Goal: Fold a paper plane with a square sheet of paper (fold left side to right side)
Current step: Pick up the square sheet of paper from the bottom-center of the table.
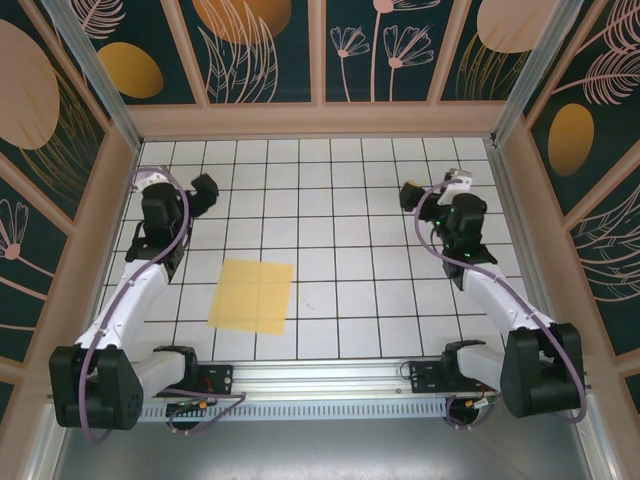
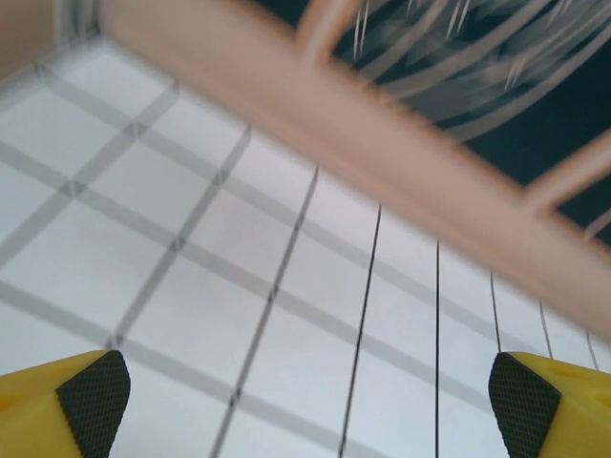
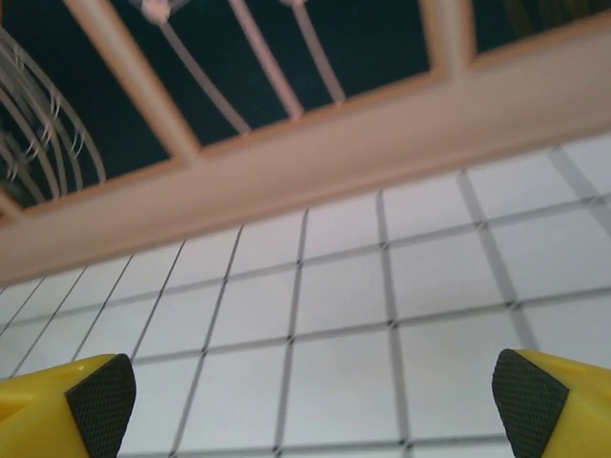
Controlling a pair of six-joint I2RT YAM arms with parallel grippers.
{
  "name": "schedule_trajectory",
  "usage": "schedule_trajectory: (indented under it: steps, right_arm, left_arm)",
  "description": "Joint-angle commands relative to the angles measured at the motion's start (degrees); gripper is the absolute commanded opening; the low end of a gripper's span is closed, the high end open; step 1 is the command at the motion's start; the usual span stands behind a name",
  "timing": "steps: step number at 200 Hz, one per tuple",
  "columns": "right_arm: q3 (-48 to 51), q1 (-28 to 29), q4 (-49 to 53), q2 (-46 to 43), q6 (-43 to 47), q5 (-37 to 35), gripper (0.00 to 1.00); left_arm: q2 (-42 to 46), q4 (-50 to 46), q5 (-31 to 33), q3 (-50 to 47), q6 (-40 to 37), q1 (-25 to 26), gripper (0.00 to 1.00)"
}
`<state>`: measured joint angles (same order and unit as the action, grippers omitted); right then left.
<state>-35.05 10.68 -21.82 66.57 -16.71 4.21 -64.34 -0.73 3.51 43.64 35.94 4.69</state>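
Because the square sheet of paper [image 1: 251, 296] lies flat at seven o'clock on the table [image 1: 350, 250], far from the left gripper [image 2: 305, 405] and right gripper [image 3: 310, 401], both spread apart, pinching its edge may skid it crooked.

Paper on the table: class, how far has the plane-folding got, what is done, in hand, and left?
Done: nothing clear; the paper lies flat and unfolded, perhaps faintly creased down its middle. In hand: nothing; the left arm and right arm sit away from it, jaws open and empty. Left: the left-to-right fold and all later folds.
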Motion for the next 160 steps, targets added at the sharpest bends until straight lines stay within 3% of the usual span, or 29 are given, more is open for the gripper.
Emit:
schedule_trajectory:
  steps: [1, 30, 72, 160]
  right_arm:
    - [-4.1, 6.4, 16.8, 3.8, -11.6, 1.7, 0.99]
    - [-9.8, 16.1, 21.8, 12.4, -19.6, 4.7, 0.99]
    - [-25.0, 30.6, 30.6, 28.6, -19.5, 1.4, 0.91]
    - [-47.2, 41.7, 42.6, 50.3, -20.3, -0.3, 0.89]
  left_arm:
    - [3.2, -24.1, -6.0, -0.5, 6.0, 3.5, 0.99]
    - [8.3, -30.5, -9.9, -7.9, 9.8, 5.9, 0.96]
    - [13.8, -32.7, -12.2, -16.0, 13.6, 8.5, 0.92]
    - [11.5, -29.8, -12.6, -19.1, 14.9, 10.5, 0.95]
